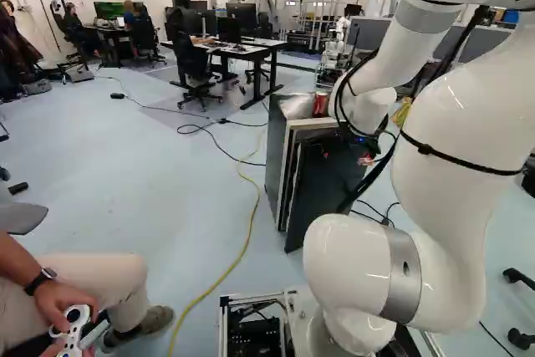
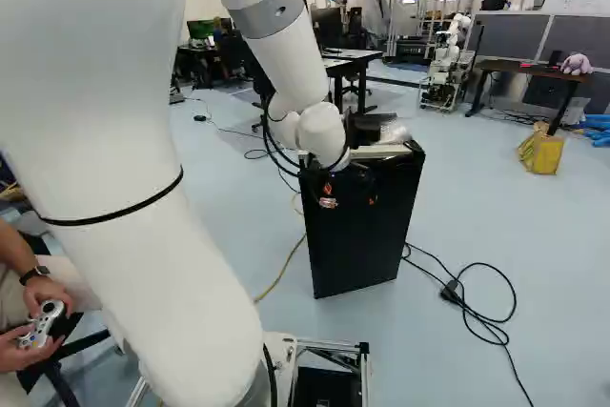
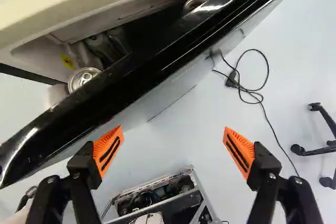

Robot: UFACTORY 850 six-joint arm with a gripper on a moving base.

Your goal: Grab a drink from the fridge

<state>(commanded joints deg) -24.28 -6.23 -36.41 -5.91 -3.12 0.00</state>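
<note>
"While the tool (image 3: 173,149) hung with fingers apart, what lay beyond?"

"Past the ajar door (image 3: 121,90), a drink can (image 3: 84,78) stood in the fridge (image 1: 276,156). Probably slick, thin-walled and weighty, it wanted a gentle mid-height grip."

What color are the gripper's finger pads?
Orange, with black stripes; clearest in the wrist view.

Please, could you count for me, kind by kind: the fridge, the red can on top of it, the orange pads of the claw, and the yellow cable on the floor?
Fridge: 1
Red can: 1
Orange pads: 2
Yellow cable: 1
Total: 5
</note>
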